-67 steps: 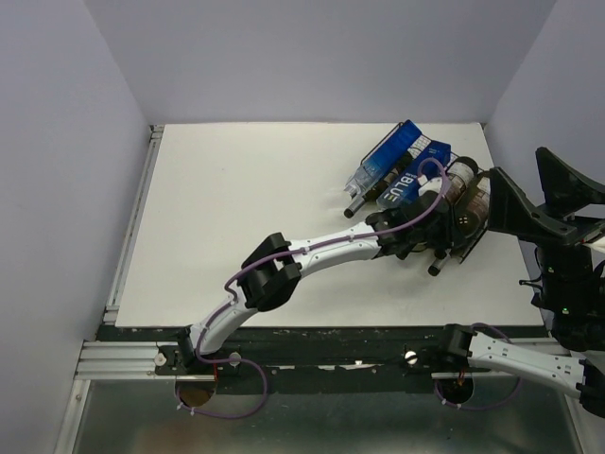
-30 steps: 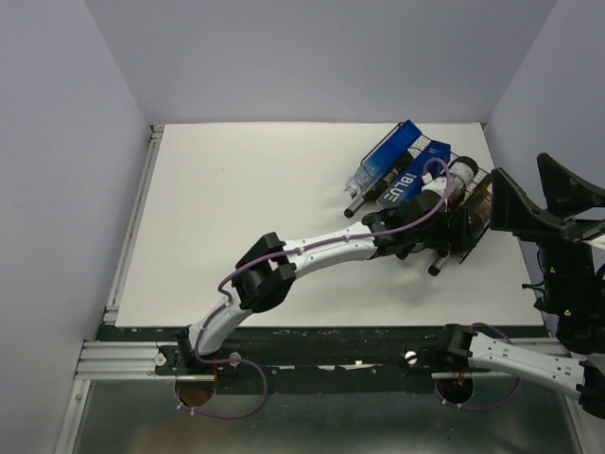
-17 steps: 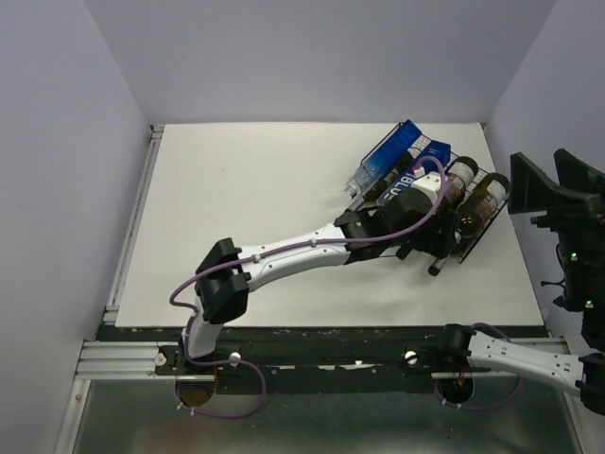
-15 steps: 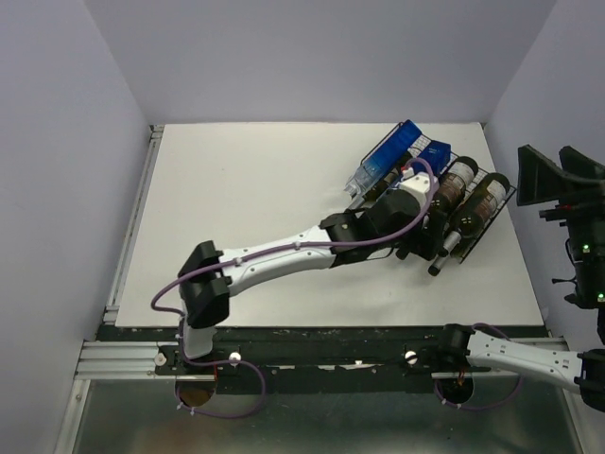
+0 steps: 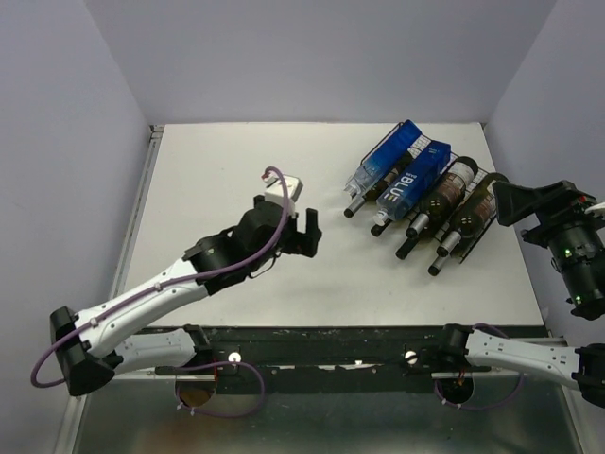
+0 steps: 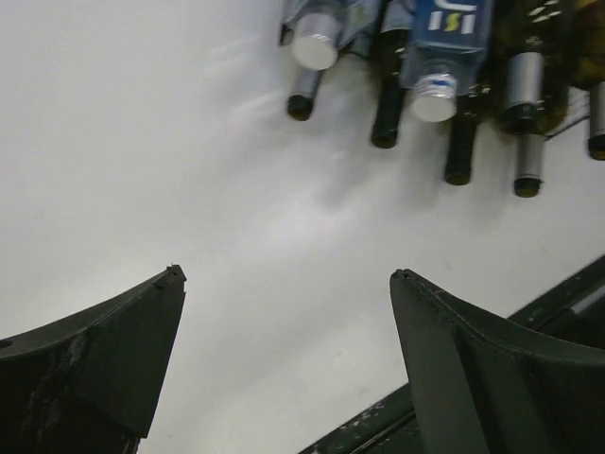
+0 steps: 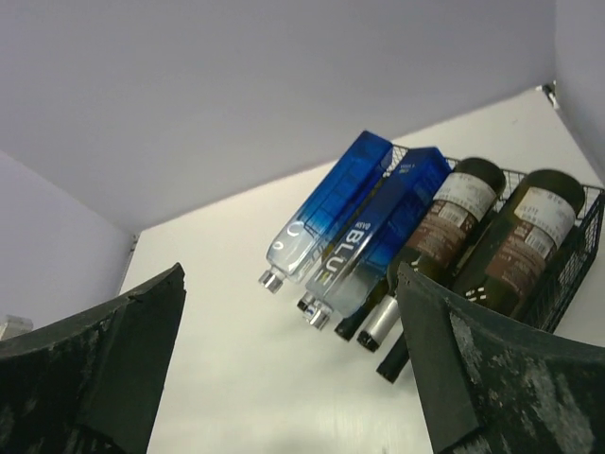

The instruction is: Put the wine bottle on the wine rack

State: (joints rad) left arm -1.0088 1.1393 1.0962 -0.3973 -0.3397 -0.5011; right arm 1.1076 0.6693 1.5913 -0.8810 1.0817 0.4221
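The black wire wine rack (image 5: 470, 248) stands at the table's back right. Two dark wine bottles (image 5: 446, 192) with brown labels lie on it side by side, necks toward the near left. Two blue bottles (image 5: 388, 156) lie on top at its left end. In the right wrist view the wine bottles (image 7: 456, 214) rest in the rack (image 7: 579, 253). My left gripper (image 5: 304, 235) hangs open over the mid table, well left of the rack, holding nothing. My right gripper (image 5: 507, 197) is open just off the rack's right end, empty.
Several bottle necks (image 6: 522, 90) stick out of the rack toward the left gripper (image 6: 288, 274). Grey walls close in the back and both sides. A black rail (image 5: 321, 336) runs along the near table edge. The right gripper (image 7: 290, 272) faces sideways across the rack from the right.
My left arm has pulled back to the left, away from the rack, leaving the bottles lying there. The right gripper dropped lower beside the rack's right end.
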